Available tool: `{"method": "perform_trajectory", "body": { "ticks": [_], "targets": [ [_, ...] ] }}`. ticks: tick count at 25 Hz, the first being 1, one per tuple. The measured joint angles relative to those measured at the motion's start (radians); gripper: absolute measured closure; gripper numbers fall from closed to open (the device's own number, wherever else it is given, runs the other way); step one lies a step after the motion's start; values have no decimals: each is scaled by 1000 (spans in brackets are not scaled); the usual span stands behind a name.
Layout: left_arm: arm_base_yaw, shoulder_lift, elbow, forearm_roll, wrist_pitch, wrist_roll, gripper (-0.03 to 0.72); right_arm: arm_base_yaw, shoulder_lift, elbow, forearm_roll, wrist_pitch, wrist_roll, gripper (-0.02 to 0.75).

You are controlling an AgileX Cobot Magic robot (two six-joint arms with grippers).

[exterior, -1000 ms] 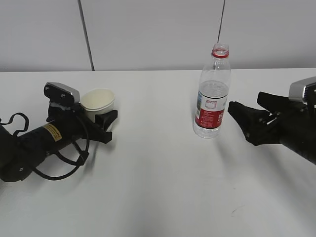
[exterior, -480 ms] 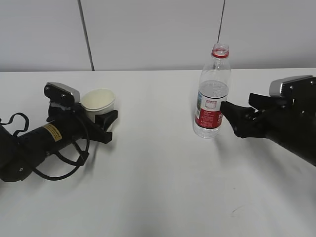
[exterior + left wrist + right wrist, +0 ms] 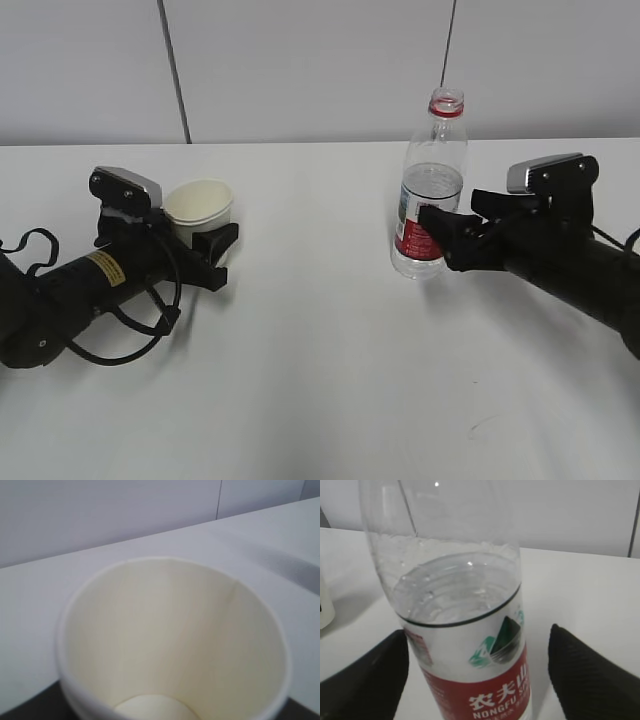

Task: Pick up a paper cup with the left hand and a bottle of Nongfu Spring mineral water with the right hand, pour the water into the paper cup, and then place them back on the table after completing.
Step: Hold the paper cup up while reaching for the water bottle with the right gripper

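Observation:
A white paper cup [image 3: 198, 203] stands on the white table [image 3: 320, 360] at the left. My left gripper [image 3: 208, 238], on the yellow-stickered arm, is shut on the cup at its sides. The cup is empty and fills the left wrist view [image 3: 170, 645], with dark fingers at the bottom corners. An uncapped Nongfu Spring bottle [image 3: 445, 130] with a red label stands upright at the right, about half full of clear water [image 3: 432, 188]. My right gripper [image 3: 440, 235] is open, with one finger on each side of the bottle [image 3: 470, 680] and a gap between each finger and the bottle.
A grey panelled wall runs behind the table's far edge. A tiny dark mark [image 3: 478, 425] is on the tabletop at the front right. Part of a white object shows at the left edge of the right wrist view [image 3: 325, 605].
My right arm has moved left, and its open fingers have gone from beside the bottle to either side of it. The left arm and the cup have not moved.

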Motion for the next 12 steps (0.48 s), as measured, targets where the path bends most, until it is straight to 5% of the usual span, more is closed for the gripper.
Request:
{"method": "perform_trajectory", "body": {
  "ticks": [12],
  "targets": [
    [0, 0, 0, 0, 0, 0, 284, 62, 142, -172, -7, -6, 37, 97]
  ]
}}
